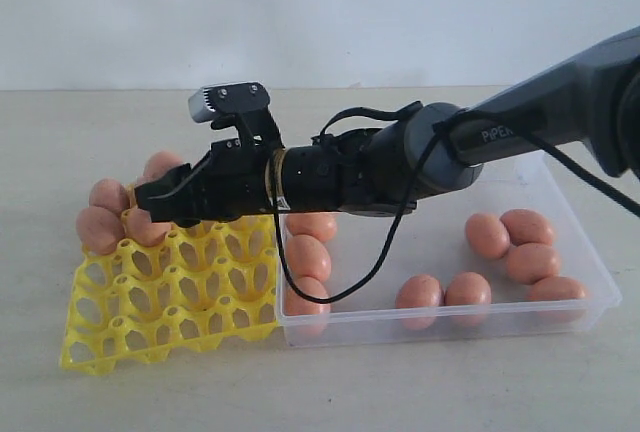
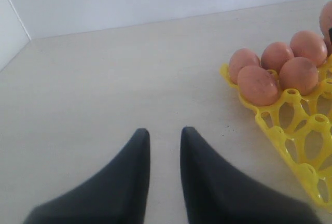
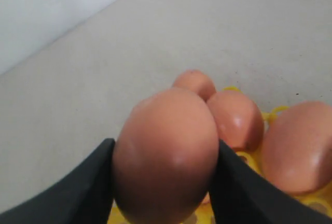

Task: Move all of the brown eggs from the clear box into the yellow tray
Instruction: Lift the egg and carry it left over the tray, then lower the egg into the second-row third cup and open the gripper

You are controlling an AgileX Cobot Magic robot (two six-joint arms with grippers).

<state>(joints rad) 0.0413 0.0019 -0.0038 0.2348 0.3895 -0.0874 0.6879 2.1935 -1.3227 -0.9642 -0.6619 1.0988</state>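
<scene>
My right gripper [image 3: 166,149] is shut on one brown egg [image 3: 168,125], its fingers pressing both sides. In the exterior view this gripper [image 1: 165,202] reaches across from the right and hovers over the far left part of the yellow tray [image 1: 170,302]. Several brown eggs [image 1: 100,227] sit in the tray's far cups, also seen in the left wrist view [image 2: 258,85]. More brown eggs [image 1: 505,237] lie in the clear box [image 1: 600,297] at the right. My left gripper [image 2: 164,130] is open over bare table beside the tray [image 2: 290,130], holding nothing.
The clear box stands right against the tray's right side. The right arm [image 1: 520,132] and its looping black cable [image 1: 330,292] cross over the box's left end. A pale wall [image 1: 300,12] closes the far side of the beige table [image 1: 400,382].
</scene>
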